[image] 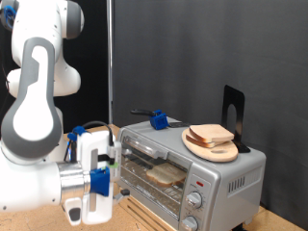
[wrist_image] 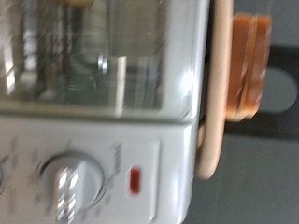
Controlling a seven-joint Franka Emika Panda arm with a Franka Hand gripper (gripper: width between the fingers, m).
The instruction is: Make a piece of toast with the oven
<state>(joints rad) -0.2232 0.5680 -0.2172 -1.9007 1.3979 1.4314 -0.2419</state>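
Note:
The silver oven [image: 207, 183] stands right of centre in the exterior view, and its glass door looks shut. A pale slice of toast [image: 166, 173] lies on the wire rack behind the glass. More bread [image: 213, 135] lies on a round light-wood board [image: 219, 152] on the oven's top. My gripper [image: 111, 173] is just off the oven's left side at door height, and nothing shows between its fingers. The wrist view shows the oven front [wrist_image: 93, 56] close up, with a knob [wrist_image: 70, 177], the red light [wrist_image: 135, 179], the board's edge [wrist_image: 217, 103] and the bread [wrist_image: 248, 65]. The fingers do not show there.
A blue clamp-like object [image: 159, 120] sits on the oven's top at the back left. A black stand [image: 234, 114] rises behind the board. A dark curtain backs the scene. The oven rests on a wooden table [image: 245, 219]. Two knobs [image: 195, 202] are on the oven's front right.

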